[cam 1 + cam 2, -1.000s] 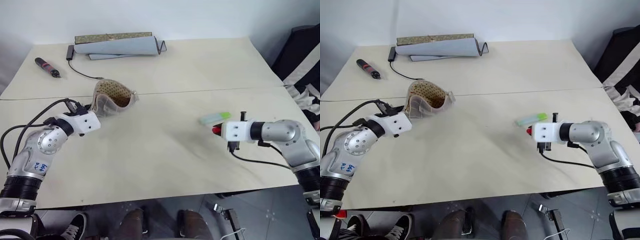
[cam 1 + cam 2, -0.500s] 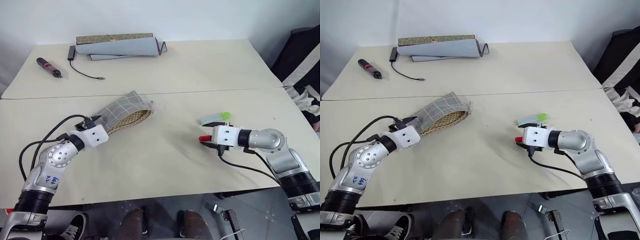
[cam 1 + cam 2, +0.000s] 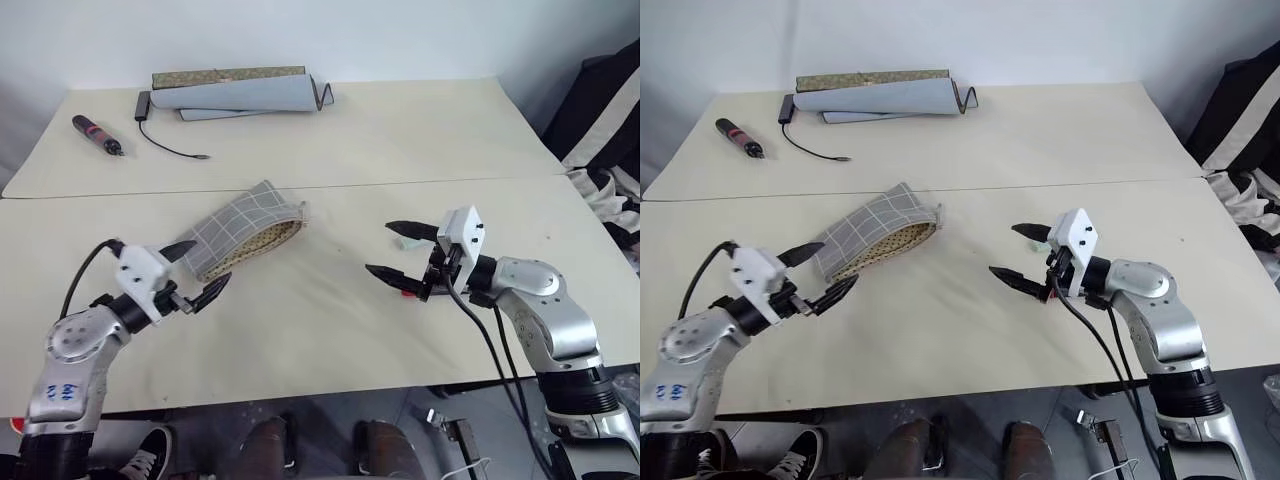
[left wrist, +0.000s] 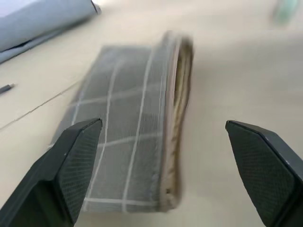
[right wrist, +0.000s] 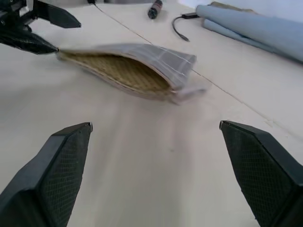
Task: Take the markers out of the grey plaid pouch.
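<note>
pouch: grey plaid pouch [image 3: 243,230] lying flat on bench [image 3: 330,320], mouth gaping
left gripper [image 3: 193,272]: hovering just beside pouch, jaws released
right gripper [image 3: 396,250]: jaws released, empty
markers [image 3: 407,287]: lying beneath right gripper, well apart from pouch

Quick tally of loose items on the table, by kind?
grey plaid pouch: 1
markers: 2 in sight, one red-ended, one pale green
rolled grey mat: 1
black-and-red pen tool: 1
cable: 1
Total: 6
</note>
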You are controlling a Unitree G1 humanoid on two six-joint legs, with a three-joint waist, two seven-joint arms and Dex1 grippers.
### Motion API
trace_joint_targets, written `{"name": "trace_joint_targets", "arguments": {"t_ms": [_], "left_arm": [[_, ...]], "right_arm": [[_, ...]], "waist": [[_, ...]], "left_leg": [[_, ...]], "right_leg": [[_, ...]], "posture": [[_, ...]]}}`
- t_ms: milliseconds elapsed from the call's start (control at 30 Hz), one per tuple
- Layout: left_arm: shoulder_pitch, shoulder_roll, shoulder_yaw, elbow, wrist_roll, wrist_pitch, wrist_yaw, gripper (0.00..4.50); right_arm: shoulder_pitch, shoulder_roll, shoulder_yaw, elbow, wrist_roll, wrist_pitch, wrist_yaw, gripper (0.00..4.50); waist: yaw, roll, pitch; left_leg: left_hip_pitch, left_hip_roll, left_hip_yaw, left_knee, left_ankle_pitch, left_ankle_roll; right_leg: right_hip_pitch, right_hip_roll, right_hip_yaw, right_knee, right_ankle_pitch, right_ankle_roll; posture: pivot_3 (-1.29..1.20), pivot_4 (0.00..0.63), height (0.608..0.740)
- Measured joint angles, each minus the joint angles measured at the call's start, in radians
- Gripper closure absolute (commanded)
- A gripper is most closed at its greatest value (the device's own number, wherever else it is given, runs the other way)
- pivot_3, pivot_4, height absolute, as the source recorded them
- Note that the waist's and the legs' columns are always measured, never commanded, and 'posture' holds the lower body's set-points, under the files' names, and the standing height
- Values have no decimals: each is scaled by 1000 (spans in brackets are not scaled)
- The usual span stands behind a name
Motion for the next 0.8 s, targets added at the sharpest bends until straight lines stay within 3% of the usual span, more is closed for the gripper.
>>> {"name": "trace_joint_targets", "arguments": {"t_ms": [100,300,567,800], "left_arm": [[74,0,68,-21,-34,47,5,47],[166,-16,156,-4,-27,25,14,47],[273,-77,285,72,-22,-15,21,47],[330,-92,323,150,-10,-106,-11,47]], "right_arm": [[93,-4,-4,-39,10,24,-2,0],[142,-31,-19,-39,6,-1,13,0],[143,-95,-253,268,-106,-238,-79,0],[308,-114,-353,272,-47,-280,13,0]], "waist": [[1,0,0],[2,0,0],[21,0,0],[24,0,-1]], "left_leg": [[0,-1,1,0,0,1],[0,-1,3,-1,-1,1],[0,-1,4,-1,-3,3],[0,0,4,-1,-8,9]], "right_leg": [[0,0,-2,-4,0,0],[-2,0,-2,-4,0,0],[-2,-1,-1,-6,0,0],[-1,-2,1,-9,0,0]], "posture": [[0,150,740],[0,150,740],[0,150,740],[0,150,740]]}}
